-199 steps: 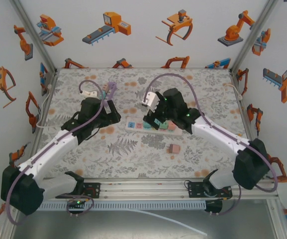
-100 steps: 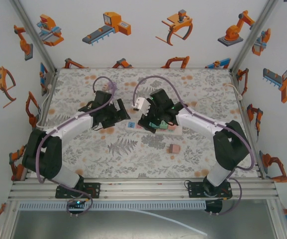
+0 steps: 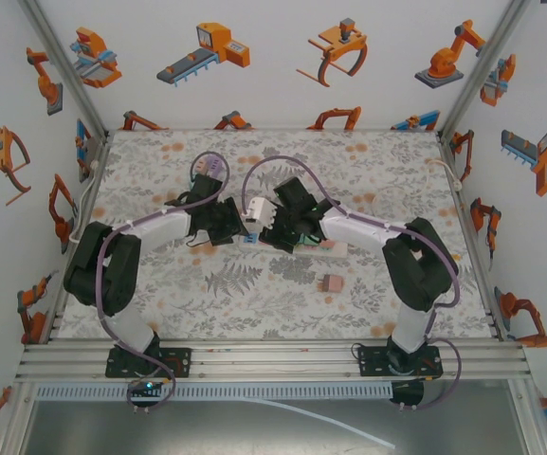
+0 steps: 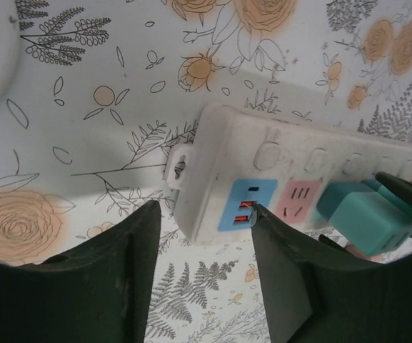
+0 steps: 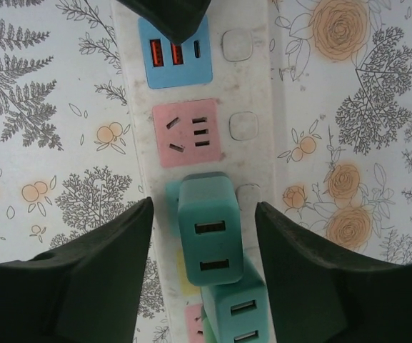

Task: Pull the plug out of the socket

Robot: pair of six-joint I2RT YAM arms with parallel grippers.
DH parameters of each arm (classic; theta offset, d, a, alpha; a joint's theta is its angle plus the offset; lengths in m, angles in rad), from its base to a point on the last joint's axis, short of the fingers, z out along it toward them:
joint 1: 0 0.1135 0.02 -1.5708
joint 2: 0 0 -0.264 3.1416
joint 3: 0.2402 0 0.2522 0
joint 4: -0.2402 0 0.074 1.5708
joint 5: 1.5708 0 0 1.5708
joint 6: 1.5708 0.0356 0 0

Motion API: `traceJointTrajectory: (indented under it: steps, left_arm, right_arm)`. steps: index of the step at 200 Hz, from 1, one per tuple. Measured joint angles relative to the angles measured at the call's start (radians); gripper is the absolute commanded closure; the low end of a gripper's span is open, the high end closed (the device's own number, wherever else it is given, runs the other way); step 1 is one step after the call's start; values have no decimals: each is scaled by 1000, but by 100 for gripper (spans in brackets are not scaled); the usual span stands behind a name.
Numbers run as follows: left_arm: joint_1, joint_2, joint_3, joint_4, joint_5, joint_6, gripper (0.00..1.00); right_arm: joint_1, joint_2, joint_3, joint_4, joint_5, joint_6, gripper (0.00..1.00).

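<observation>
Both arms' jaws hang part-open, empty, above the socket strip (image 5: 257,78) on a flower-printed tabletop (image 3: 254,296).

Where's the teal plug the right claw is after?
Right wrist view: the teal plug sits in the power strip below the pink socket, between the fingers of the right gripper.

Bright, even, diffuse light fills the top external view. The white walls sit close to blown out, and the arms cast only faint, soft-edged shadows on the floral surface (image 3: 282,294). In the left wrist view a pale grey shadow lies on the surface just left of the power strip (image 4: 263,157), and the print is sharp. The left gripper (image 4: 204,207) is a near-black mass with little detail. The right wrist view is crisp and evenly lit, but the right gripper (image 5: 203,202) is underexposed, dark and slightly soft at the bottom edge.
</observation>
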Motion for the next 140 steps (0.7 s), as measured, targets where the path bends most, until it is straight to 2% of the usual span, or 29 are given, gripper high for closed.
traceJointTrajectory:
  steps: [32, 79, 140]
  left_arm:
    - [-12, 14, 2, 5, -13, -2, 56]
    - [-43, 11, 4, 12, -62, -4, 59]
    - [-76, 4, 5, 16, -126, -8, 60]
  right_arm:
    - [1, 0, 0, 5, 5, -11, 53]
    - [1, -7, -3, 13, 2, -27, 69]
    - [1, -12, -2, 1, -8, -35, 75]
